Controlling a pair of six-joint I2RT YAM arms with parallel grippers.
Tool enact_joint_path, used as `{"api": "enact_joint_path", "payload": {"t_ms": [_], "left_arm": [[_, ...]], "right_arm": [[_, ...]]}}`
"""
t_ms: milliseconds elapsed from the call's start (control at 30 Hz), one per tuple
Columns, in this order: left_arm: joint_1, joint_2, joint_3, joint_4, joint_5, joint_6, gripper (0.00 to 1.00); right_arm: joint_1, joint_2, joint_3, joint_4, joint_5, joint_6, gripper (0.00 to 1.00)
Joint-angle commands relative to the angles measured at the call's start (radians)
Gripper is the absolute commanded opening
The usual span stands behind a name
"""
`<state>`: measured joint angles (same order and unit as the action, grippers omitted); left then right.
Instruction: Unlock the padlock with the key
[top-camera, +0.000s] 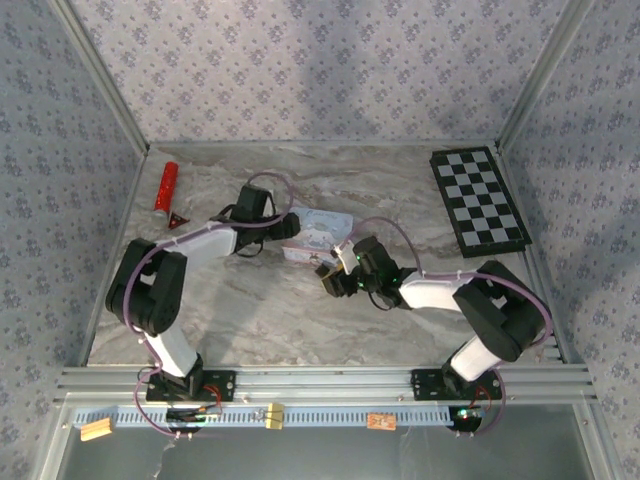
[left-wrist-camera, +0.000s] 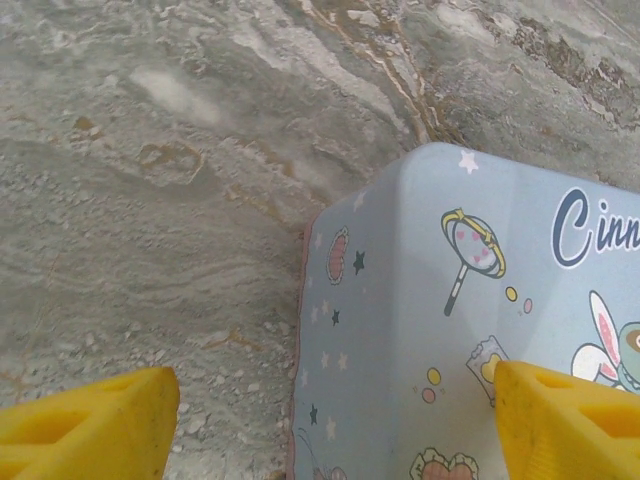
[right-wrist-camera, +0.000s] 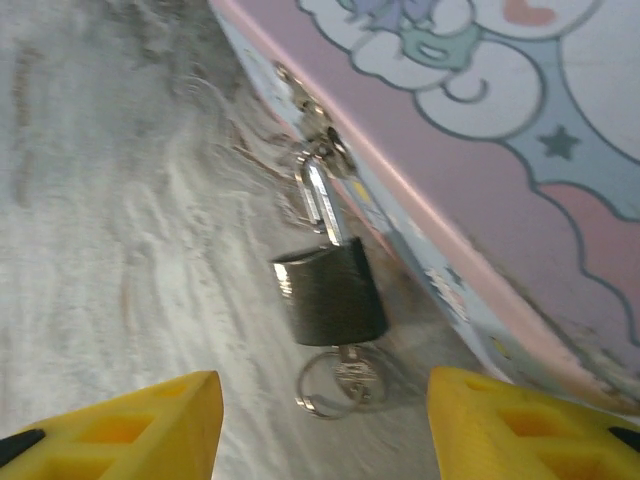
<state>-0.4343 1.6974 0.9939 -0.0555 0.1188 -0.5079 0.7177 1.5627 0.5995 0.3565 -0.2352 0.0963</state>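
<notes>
A small dark padlock (right-wrist-camera: 328, 292) hangs by its silvery shackle (right-wrist-camera: 318, 198) from the clasp on the side of the light-blue cartoon tin (right-wrist-camera: 480, 130). A silver key (right-wrist-camera: 352, 375) with a ring sits in the bottom of the padlock. My right gripper (right-wrist-camera: 325, 425) is open just short of the key, with nothing between its yellow fingers (right-wrist-camera: 150, 420). My left gripper (left-wrist-camera: 335, 420) is open over the other end of the tin (left-wrist-camera: 470, 320), one finger above the lid and one beside the tin. In the top view both grippers flank the tin (top-camera: 318, 233).
A red tool (top-camera: 166, 187) lies at the back left of the marble table (top-camera: 250, 320). A checkerboard (top-camera: 478, 198) lies at the back right. Metal frame rails run along the near edge and the walls.
</notes>
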Motion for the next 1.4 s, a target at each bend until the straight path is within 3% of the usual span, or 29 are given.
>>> {"api": "enact_joint_path", "payload": {"t_ms": [0, 200, 633, 800, 933, 1067, 1367], "left_arm": [[0.025, 0.005, -0.075, -0.112, -0.126, -0.021, 0.8], [0.031, -0.045, -0.136, -0.104, -0.17, -0.057, 0.8], [0.033, -0.102, -0.206, -0.087, -0.189, -0.121, 0.8], [0.032, -0.119, -0.225, -0.081, -0.189, -0.136, 0.8], [0.033, -0.128, -0.232, -0.08, -0.19, -0.145, 0.8], [0.029, -0.134, -0.242, -0.077, -0.194, -0.164, 0.79], [0.013, -0.182, -0.302, -0.058, -0.241, -0.236, 0.78]], "right_arm": [[-0.021, 0.017, 0.042, -0.046, -0.156, 0.007, 0.57], [-0.025, 0.042, 0.058, -0.044, -0.114, 0.087, 0.55], [-0.012, 0.166, 0.159, 0.027, -0.176, 0.172, 0.54], [-0.019, 0.166, 0.178, 0.003, -0.107, 0.158, 0.57], [0.001, 0.136, 0.163, 0.009, 0.031, 0.12, 0.61], [0.014, 0.163, 0.194, -0.003, 0.037, 0.111, 0.63], [0.05, 0.214, 0.221, 0.025, 0.11, 0.27, 0.63]]}}
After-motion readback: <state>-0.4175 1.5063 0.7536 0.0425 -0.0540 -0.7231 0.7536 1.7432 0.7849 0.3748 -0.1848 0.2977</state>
